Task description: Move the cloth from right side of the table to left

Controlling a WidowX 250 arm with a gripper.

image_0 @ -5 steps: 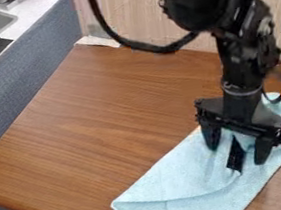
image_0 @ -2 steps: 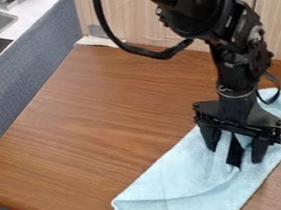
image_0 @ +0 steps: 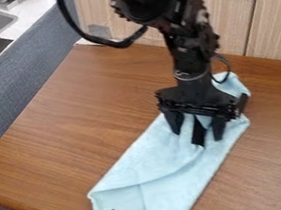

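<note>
Light blue cloth lies aslant on the bench, right of centre, under the tool; cannot tell whether the tool is clenched. Leftward travel should be low and even, guarding against bunching

My one camera looks down at a slant on the table from above, fairly near, facing the wooden panels behind it.
</note>
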